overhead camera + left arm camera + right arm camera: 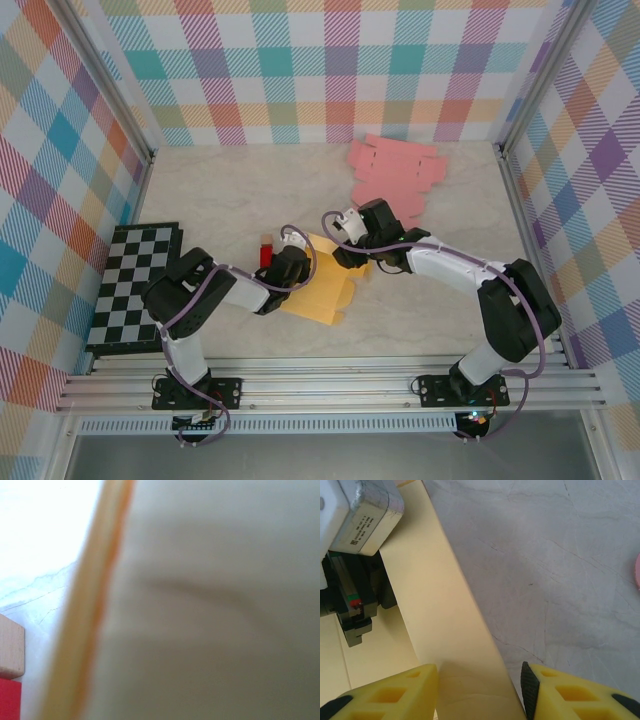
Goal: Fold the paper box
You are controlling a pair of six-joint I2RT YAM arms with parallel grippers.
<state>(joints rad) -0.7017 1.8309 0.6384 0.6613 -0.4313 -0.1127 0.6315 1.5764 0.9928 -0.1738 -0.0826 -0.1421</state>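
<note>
Box [318,295] lies at the centre of the top view, between the 2 pincers. Left pincer [293,268] is closed, apparently pinching its left edge, with a panel [210,605] close before that wrist camera. Right pincer [480,682] stands half wide, astride a flap [450,625] running from upper left to bottom centre there, so it looks nearer for the fold.
</note>
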